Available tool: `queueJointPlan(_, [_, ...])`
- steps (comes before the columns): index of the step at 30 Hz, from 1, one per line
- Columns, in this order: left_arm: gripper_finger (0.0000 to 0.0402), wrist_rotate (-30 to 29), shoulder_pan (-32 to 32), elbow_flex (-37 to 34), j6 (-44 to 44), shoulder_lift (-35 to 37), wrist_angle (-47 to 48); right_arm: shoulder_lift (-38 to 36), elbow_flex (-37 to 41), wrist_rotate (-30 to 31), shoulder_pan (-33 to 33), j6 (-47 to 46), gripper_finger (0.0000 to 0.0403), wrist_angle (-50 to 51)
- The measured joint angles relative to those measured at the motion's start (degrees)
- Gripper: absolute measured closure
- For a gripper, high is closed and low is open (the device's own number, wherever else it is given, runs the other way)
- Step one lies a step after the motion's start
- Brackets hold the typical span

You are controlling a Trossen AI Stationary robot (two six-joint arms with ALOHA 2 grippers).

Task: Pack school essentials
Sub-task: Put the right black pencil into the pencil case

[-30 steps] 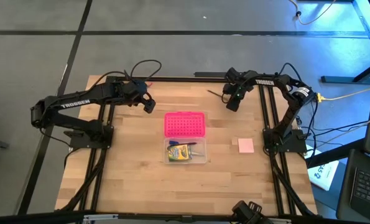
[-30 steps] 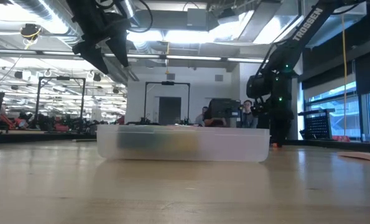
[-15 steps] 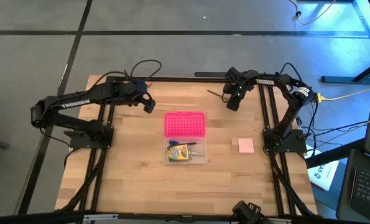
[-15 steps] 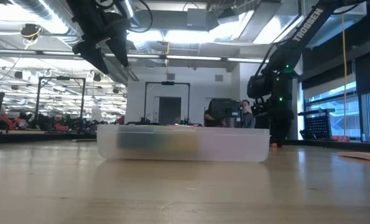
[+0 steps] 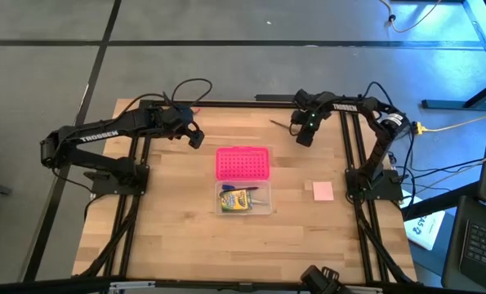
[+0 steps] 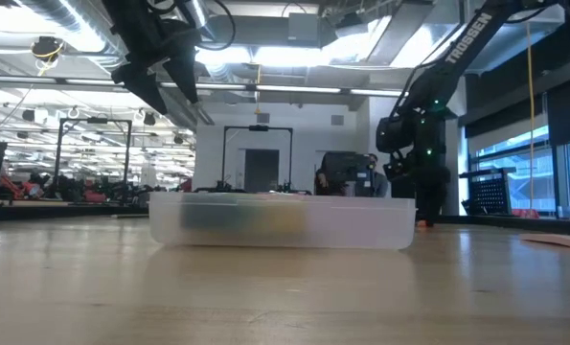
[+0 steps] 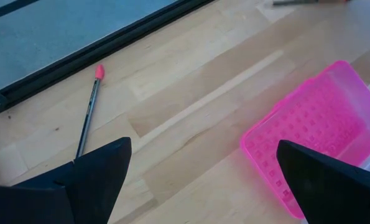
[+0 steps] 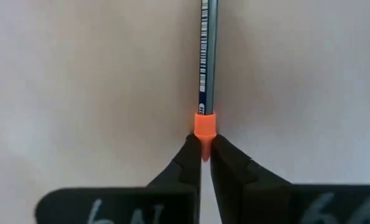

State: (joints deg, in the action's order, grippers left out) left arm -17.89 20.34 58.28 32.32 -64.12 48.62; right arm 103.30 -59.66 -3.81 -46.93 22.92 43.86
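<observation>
Now the right end effector [image 8: 201,163] pinches the thin blue pencil's [image 8: 204,56] orange tip; the left end effector [image 7: 197,174] hangs wide open over the bench [image 5: 169,220].

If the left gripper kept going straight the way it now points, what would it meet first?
Probably bare table: the open left gripper aims between the red-capped pencil and the pink dotted lid, though depth is unclear.

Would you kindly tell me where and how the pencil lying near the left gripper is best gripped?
Grip the pencil mid-shaft, coming straight down from above. It lies flat and thin on the table beside the edge rail, so the open left gripper should straddle it crosswise, away from the pink eraser tip.
</observation>
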Motion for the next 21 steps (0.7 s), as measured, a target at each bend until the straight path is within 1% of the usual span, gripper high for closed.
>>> queueJointPlan(2, [0.0006, 0.0, 0.0, 0.0, 0.0, 0.0, 0.0, 0.1, -0.7, -2.0, 0.8, 0.0, 0.0381, 0.8])
queueJointPlan(7, [0.0006, 0.0, 0.0, 0.0, 0.0, 0.0, 0.0, 0.1, -1.2, -4.1, 2.8, -0.1, 0.038, 1.0])
queueJointPlan(12, [0.0006, 0.0, 0.0, 0.0, 0.0, 0.0, 0.0, 0.0, -1.2, -4.6, 5.7, -0.5, 0.038, 1.4])
queueJointPlan(21, [0.0006, 0.0, 0.0, 0.0, 0.1, 0.0, 0.0, -0.1, -1.6, -3.5, 10.4, -3.9, 0.0381, 3.7])
